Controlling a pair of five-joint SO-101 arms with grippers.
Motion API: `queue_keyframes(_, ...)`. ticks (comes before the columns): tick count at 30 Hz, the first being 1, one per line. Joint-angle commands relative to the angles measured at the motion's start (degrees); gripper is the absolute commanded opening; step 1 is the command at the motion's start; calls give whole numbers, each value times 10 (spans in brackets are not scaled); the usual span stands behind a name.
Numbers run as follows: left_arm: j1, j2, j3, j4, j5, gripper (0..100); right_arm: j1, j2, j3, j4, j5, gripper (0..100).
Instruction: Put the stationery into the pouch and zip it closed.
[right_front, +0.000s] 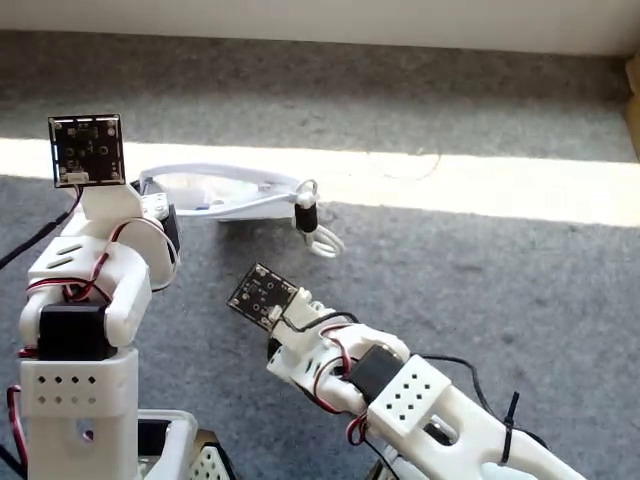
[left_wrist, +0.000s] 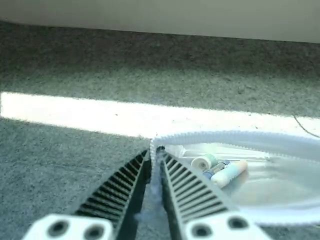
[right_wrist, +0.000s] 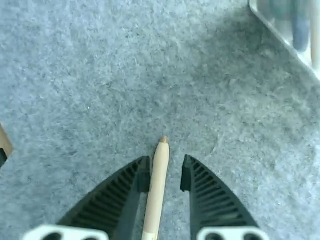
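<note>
My left gripper (left_wrist: 155, 161) has its jaws pressed together on the end of the pouch (left_wrist: 240, 136), pinching the edge where the white zip line begins. The pouch lies on the grey carpet (left_wrist: 75, 165), partly in a bright strip of sunlight. Its walls are clear. Through them I see a short stick with a white cap (left_wrist: 203, 162) and, just beside it, a pale marker with a blue band (left_wrist: 231, 172); the two lie close together near the pinched end. The zip runs in an arc over them, with another white edge below, so the mouth looks open, though I cannot be sure through the clear plastic.

From above, the pouch (right_front: 215, 190) sits just beside my left arm, a looped strap (right_front: 325, 240) trailing from its far end.

My right gripper (right_wrist: 165, 161) is near the pouch but apart from it, jaws spread. A beige pen (right_wrist: 158, 190) runs lengthwise between them, close against one finger, with a gap to the other. I cannot tell whether it rests on the carpet. A corner of the pouch (right_wrist: 285, 32) shows beyond, with something blue inside.
</note>
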Motion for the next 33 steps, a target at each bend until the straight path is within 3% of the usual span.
queue_keyframes(1, -6, 20, 33, -1, 0, 11, -7, 3, -4, -20, -3, 108)
queue_keyframes(10, -6, 20, 33, -1, 0, 11, -7, 7, -5, -21, -6, 108)
queue_keyframes(19, -6, 20, 33, -1, 0, 11, -5, 153, -67, -19, -8, 108)
queue_keyframes(33, -6, 20, 34, -1, 0, 11, -7, 246, -81, -62, -7, 108)
